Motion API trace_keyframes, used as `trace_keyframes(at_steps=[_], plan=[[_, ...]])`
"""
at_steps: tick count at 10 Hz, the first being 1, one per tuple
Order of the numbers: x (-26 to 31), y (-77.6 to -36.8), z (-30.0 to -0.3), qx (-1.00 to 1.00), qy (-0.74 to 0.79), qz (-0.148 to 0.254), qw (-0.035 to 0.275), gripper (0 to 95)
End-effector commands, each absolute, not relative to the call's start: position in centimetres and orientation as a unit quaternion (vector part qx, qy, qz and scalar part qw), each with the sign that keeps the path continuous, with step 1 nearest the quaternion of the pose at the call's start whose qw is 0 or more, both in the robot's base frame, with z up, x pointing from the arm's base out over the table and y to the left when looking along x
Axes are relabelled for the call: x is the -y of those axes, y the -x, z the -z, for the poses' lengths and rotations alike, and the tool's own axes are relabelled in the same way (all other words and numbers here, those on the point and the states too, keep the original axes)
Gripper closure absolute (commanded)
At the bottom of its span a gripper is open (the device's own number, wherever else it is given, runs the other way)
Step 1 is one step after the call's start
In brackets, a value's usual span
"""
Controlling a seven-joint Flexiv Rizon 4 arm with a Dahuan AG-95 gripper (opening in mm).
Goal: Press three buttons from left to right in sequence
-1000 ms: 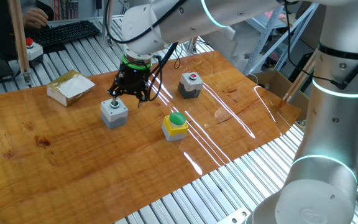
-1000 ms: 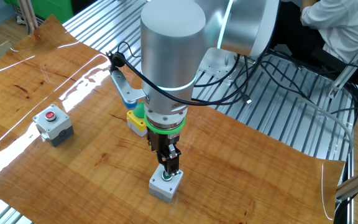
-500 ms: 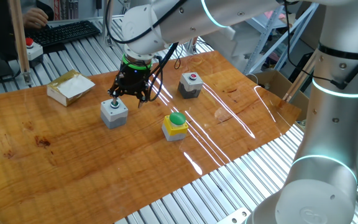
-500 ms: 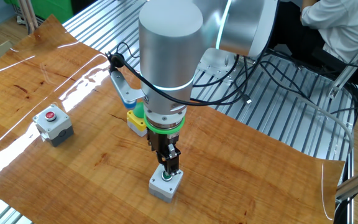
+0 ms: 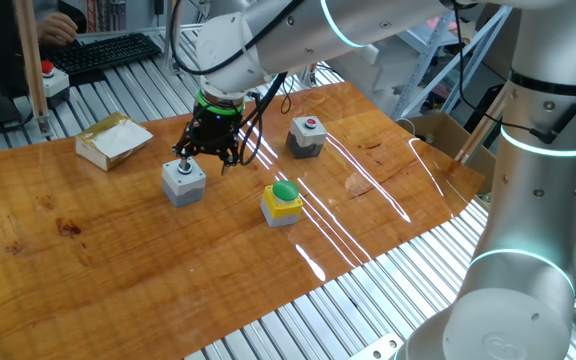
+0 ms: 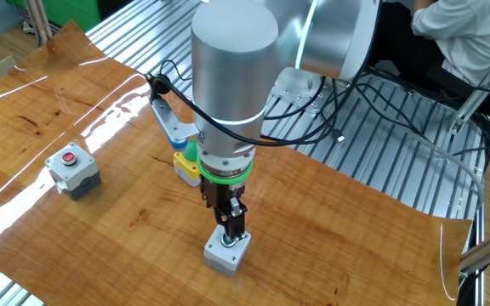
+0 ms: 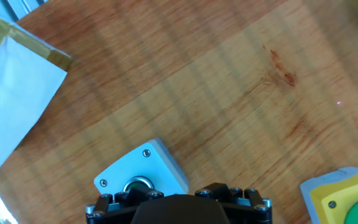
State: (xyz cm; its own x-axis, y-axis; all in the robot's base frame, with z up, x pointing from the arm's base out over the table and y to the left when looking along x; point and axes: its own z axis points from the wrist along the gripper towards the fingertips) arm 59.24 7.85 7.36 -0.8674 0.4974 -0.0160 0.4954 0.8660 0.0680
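The grey box with the small green button (image 5: 183, 181) stands at the left, the yellow box with the green dome (image 5: 282, 200) in the middle, and the grey box with the red button (image 5: 307, 136) at the right. My gripper (image 5: 206, 155) hangs a little to the right of the grey green-button box (image 6: 227, 252), with only one fingertip just above or on the button; I cannot tell whether it touches. In the hand view the green button (image 7: 138, 185) lies just ahead of the gripper body, and the yellow box (image 7: 344, 194) is at the lower right. One outside view shows the gap between the fingers.
An open cardboard box (image 5: 114, 139) with white contents sits at the table's far left, and also shows in the hand view (image 7: 11, 93). A red-buttoned box with a yellow ring (image 5: 49, 79) sits on the metal slats beyond. The arm hides part of the yellow box (image 6: 185, 163).
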Motion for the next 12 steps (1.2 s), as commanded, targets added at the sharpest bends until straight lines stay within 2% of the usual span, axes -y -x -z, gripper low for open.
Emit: trace_keyframes(at_steps=[1, 4, 6, 7, 11, 12], plan=[[-7.8, -59.2, -6.7, -0.967, -0.253, -0.029, 0.022, 19.0], [-7.8, -59.2, -6.6, -0.968, -0.249, -0.023, 0.027, 19.0], [-7.8, -59.4, -7.5, -0.968, -0.250, -0.026, 0.020, 19.0], [-7.8, -59.4, -8.4, -0.969, -0.245, -0.022, 0.010, 19.0], [-7.5, -59.1, -11.6, -0.982, -0.190, -0.018, 0.008, 19.0], [-7.1, -58.8, -13.0, -0.993, -0.119, -0.020, 0.010, 57.0]])
